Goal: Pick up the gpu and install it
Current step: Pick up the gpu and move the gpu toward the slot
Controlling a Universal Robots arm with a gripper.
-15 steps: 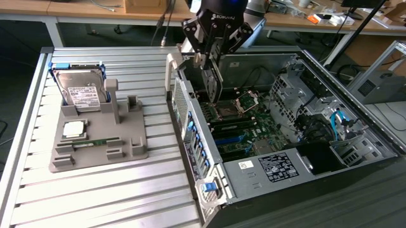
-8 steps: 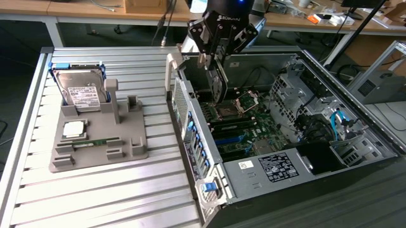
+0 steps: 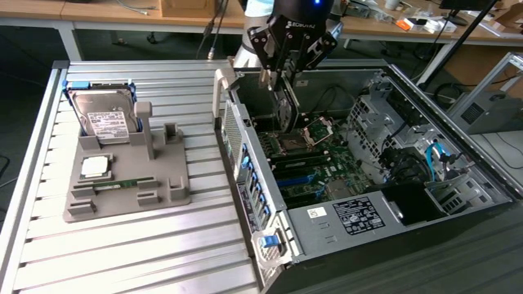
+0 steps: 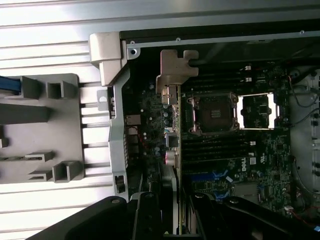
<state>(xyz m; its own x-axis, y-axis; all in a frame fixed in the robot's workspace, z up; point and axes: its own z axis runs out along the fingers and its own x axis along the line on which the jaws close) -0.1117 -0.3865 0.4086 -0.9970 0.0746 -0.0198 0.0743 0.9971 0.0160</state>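
Observation:
My gripper point(image 3: 285, 82) hangs over the open computer case point(image 3: 457, 165), near its rear wall, and is shut on the gpu point(image 3: 283, 109). The gpu is a thin dark card that hangs upright below the fingers, its lower edge just above the motherboard point(image 3: 315, 165). In the wrist view the gpu point(image 4: 170, 150) shows edge-on as a narrow strip. Its silver bracket point(image 4: 172, 75) is at the far end, beside the case's back panel, and the gripper point(image 4: 172, 220) clamps the card's body from both sides. The card stands next to the CPU socket point(image 4: 215, 112).
A grey holder point(image 3: 168, 184) sits on the slatted table at the exterior view's left. It carries a silver hard drive point(image 3: 106, 119), a CPU chip point(image 3: 95, 165) and a green memory stick point(image 3: 122, 182). Cables and drive bays point(image 3: 417, 153) fill the case's far side.

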